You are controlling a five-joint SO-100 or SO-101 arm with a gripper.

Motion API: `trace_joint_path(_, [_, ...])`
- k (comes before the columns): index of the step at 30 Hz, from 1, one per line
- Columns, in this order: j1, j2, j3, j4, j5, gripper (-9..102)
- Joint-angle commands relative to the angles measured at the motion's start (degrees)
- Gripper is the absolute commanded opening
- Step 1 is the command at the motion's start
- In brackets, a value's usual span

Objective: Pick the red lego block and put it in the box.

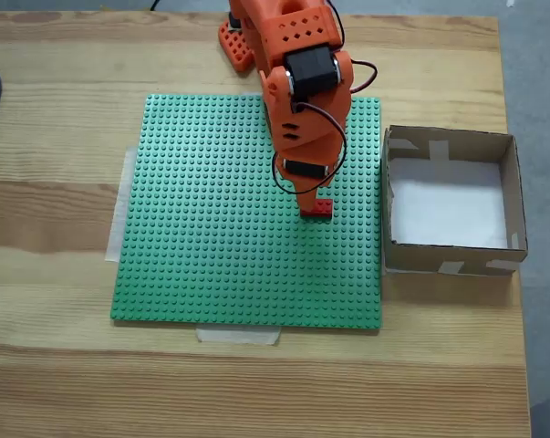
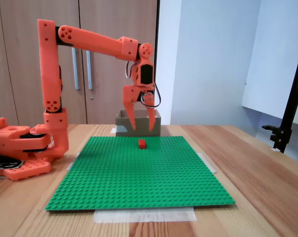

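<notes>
Hanging above the flat green studded baseplate (image 2: 139,173), the orange tool (image 2: 141,129) is seen spread open, apparently clear of the small red lego block (image 2: 142,143). The shallow brown cardboard box (image 1: 450,203) is set beside the baseplate.

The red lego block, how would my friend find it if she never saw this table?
Find the big green baseplate taped to the wooden table. Look toward its edge nearest the cardboard box, right below the orange arm's open hand. The red lego block is the one tiny bright red piece on all that green.

Matt brown cardboard box (image 1: 450,146); glossy plastic red lego block (image 2: 142,143); studded green plastic baseplate (image 1: 211,255); grained wood table (image 1: 56,137).
</notes>
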Motion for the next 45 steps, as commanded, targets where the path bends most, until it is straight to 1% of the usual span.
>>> trace_joint_path(1, [0.0,0.26,0.18,-1.14,-0.26,25])
trace_joint_path(6, [-0.09,0.26,2.2,-3.25,-2.37,25])
trace_joint_path(35, [-0.26,-2.2,8.17,-8.53,-10.81,31])
trace_joint_path(45, [-0.26,-2.46,9.84,-11.16,-12.39,30])
